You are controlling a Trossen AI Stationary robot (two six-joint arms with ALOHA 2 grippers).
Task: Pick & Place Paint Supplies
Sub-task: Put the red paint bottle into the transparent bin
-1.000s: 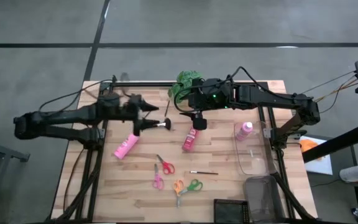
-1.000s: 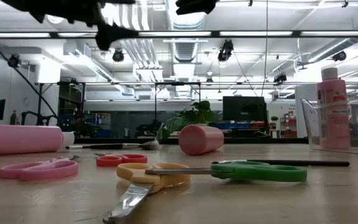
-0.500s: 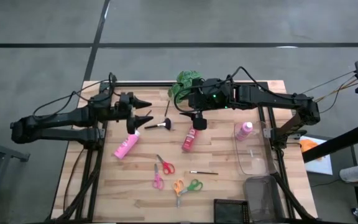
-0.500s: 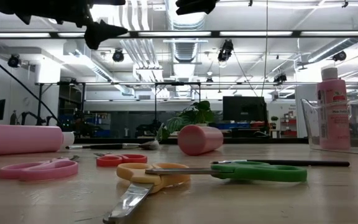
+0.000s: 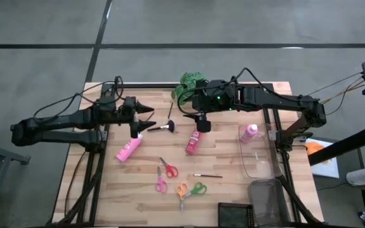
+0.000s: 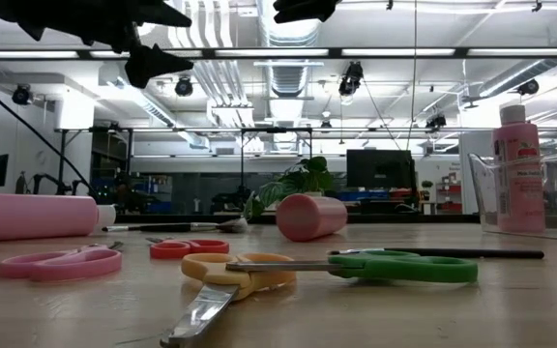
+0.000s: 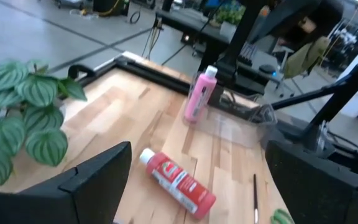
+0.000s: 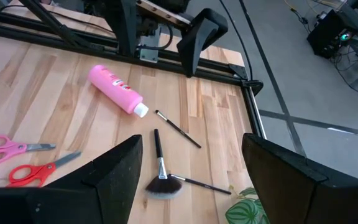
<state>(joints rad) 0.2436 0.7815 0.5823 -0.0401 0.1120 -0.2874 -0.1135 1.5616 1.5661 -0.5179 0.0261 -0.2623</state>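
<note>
A red bottle [image 5: 193, 142] lies at mid-table on its side. One pink bottle [image 5: 128, 148] lies left of it, and another pink bottle [image 5: 249, 132] stands upright at the right. A fan brush [image 5: 163, 127] and a thin brush [image 5: 170, 109] lie near the far middle, and a third brush [image 5: 208, 175] lies nearer the front. My left gripper [image 5: 149, 116] hovers open, left of the fan brush and above the table. My right gripper [image 5: 201, 121] hangs open high above the red bottle's cap end. In the left wrist view, the red bottle [image 7: 179, 183] lies ahead of the open fingers.
A leafy plant [image 5: 191, 83] stands at the far edge. Red scissors [image 5: 168, 168], pink scissors [image 5: 161, 183] and an orange and green pair [image 5: 192, 189] lie toward the front. A clear container [image 5: 258, 158] sits at the right, with a second one [image 5: 268, 199] and a black item [image 5: 236, 214] at the front.
My left gripper has drawn back toward the table's left edge, away from the fan brush, sinking slightly and staying open. The brushes and bottles lie where they were. My right arm has kept still.
</note>
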